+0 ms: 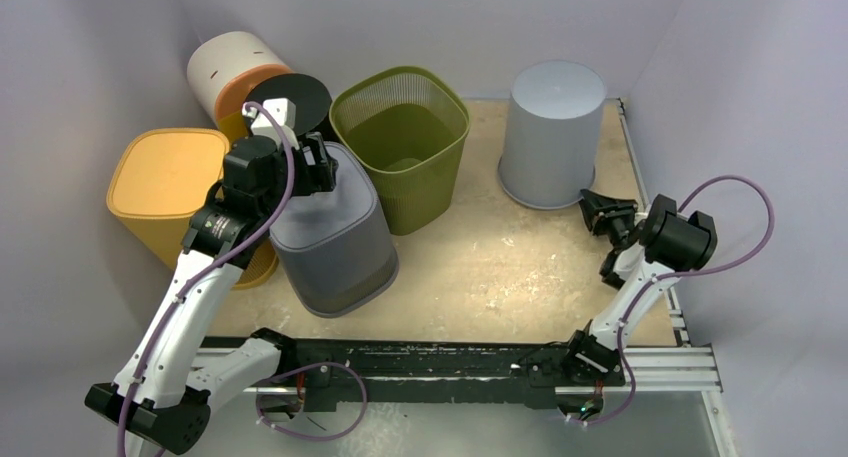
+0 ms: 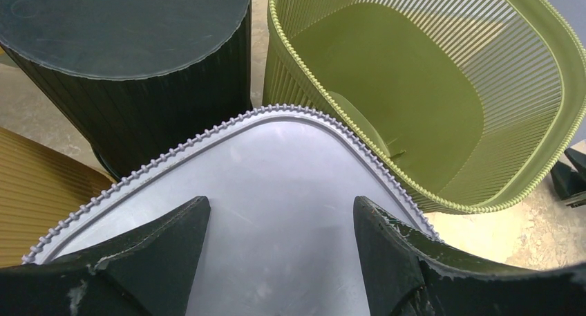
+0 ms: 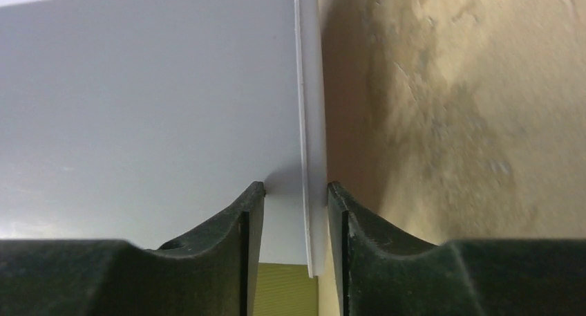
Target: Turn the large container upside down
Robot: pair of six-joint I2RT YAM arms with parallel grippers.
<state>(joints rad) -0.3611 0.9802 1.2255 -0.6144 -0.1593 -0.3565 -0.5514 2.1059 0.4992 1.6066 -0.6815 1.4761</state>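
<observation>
Straddling the large container [image 1: 552, 127] rim, right hand [image 1: 592, 205] stands slightly parted.

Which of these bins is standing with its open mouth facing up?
The olive-green slatted bin at the back middle: you can see down to its floor. The pale grey bin and yellow bin show closed bases on top.

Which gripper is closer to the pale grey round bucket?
Right. The right gripper is at the pale grey bucket, a finger on each side of its bottom rim. The left gripper is over the dark grey bin, beyond the green basket.
</observation>
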